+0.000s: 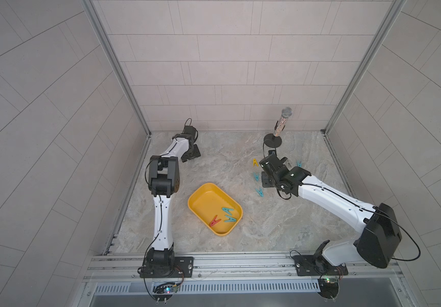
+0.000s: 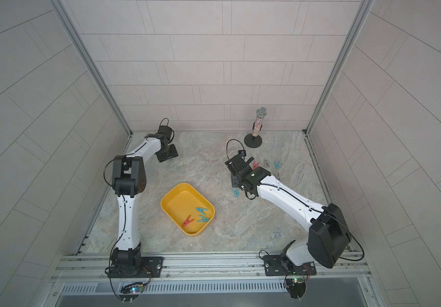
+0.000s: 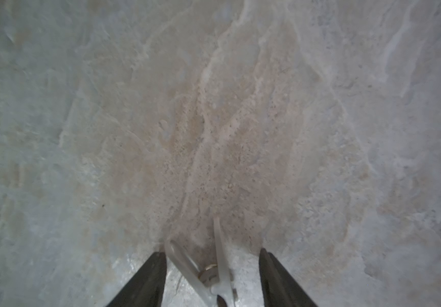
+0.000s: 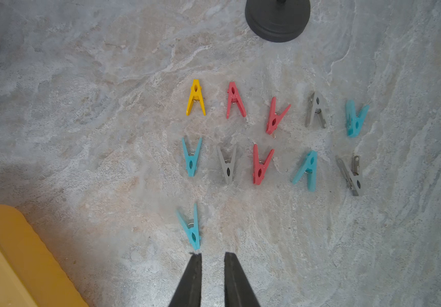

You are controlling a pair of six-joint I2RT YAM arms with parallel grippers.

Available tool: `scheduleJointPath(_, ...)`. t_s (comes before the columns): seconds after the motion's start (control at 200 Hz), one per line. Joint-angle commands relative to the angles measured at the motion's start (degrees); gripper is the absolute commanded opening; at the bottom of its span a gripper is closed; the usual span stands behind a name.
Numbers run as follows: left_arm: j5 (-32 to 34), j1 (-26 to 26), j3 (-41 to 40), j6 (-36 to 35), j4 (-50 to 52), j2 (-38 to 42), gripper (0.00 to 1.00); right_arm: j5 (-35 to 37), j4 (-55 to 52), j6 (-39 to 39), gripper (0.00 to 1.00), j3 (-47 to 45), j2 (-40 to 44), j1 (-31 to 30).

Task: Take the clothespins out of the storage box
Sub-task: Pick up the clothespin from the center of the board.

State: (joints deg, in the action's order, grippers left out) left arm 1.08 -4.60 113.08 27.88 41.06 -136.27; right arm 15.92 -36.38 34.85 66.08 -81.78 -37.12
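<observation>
Reading the right wrist view, I see the right claw (image 4: 212, 255) drawn narrow, only a slit between its fingers and nothing in it. Just ahead of its tips lies a teal peg (image 4: 191, 228), and beyond that two tidy rows of clothespins (image 4: 260, 164) rest on the table (image 4: 81, 106), with the black microphone stand (image 4: 277, 18) well ahead. The storage box (image 4: 6, 252) sits off to one side of those tips. In a top view its floor holds a red peg (image 1: 214, 221) and two teal pegs (image 1: 227, 210), so I judge the emptying is nearly done with three to go. The left claw (image 3: 212, 252) is well apart from the box, out by the far corner. Its fingers stand apart with a grey peg (image 3: 220, 255) between them and a gap showing on one side, so I read it as not gripping. Whether that peg lies flat on the table I cannot tell. Next, I think the right claw must spread wider, swing over the box wall and come down across one peg's thin body. The red one lies apart from the teal pair, which sit close together near the wall, so it looks the easier pick.
</observation>
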Motion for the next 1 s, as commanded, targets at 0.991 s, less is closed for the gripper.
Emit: scheduleJointPath(0.991, -5.5, 0.8, -6.9, -1.1, 2.7, 3.2, 0.59, 1.3, -1.3, 1.1, 0.19, -0.2, 2.1, -0.1)
